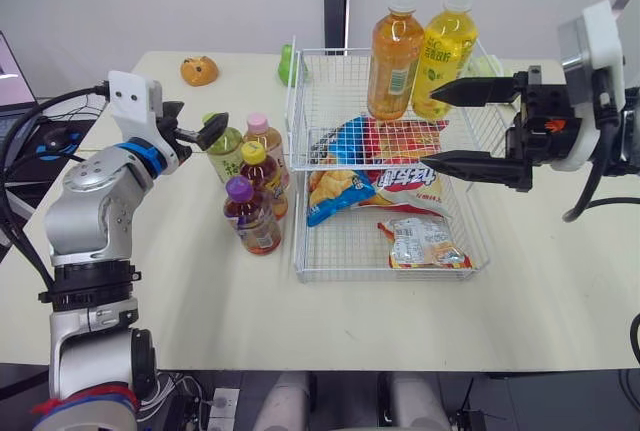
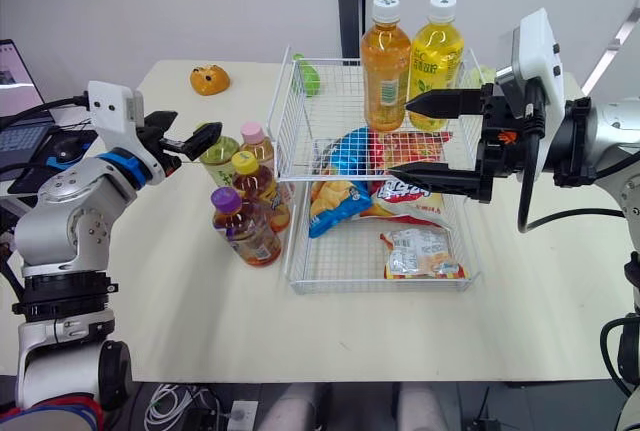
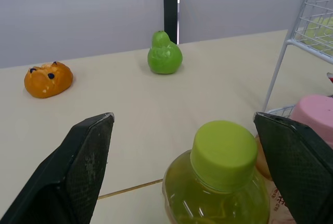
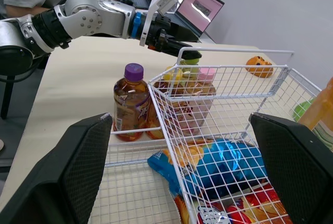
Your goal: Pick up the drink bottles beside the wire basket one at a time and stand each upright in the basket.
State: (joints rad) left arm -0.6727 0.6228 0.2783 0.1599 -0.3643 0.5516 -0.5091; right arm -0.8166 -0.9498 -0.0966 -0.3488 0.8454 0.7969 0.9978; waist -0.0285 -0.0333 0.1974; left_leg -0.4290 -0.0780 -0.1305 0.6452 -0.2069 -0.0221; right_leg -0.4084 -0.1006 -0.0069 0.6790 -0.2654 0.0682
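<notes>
Centrally, a pale worktop (image 1: pixel 200 301) carries a white wire basket (image 1: pixel 380 51). At its far end an orange bottle (image 1: pixel 395 56) and a yellow bottle (image 1: pixel 445 51) already stand upright, behind a litter of snack bags (image 1: pixel 375 186). Just beside the basket's left wall four smaller bottles stand in a tight cluster, touching or nearly so: a green-capped bottle (image 1: pixel 226 151), a pink-capped bottle (image 1: pixel 262 136), a yellow-capped bottle (image 1: pixel 262 176) and a purple-capped bottle (image 1: pixel 252 216). The left claw (image 3: pixel 183 117) has its fingers spread wide, one either side of the green cap and not in contact with it. The right claw (image 1: pixel 432 127) is parted and empty, held over the basket just beside the yellow bottle. Handling (inferred): the small bottles appear full, hence fairly heavy for their size and stiff, with smooth, probably slippery plastic walls. The neck just beneath the cap offers the surest hold, since close neighbours leave little room lower down and may topple if nudged. Writing: each bottle bears a printed label and the red bag shows large dark characters, but none can be read with confidence. Small items at the far edge: an orange toy (image 1: pixel 199 71) and a green pear-shaped toy (image 3: pixel 164 55).
</notes>
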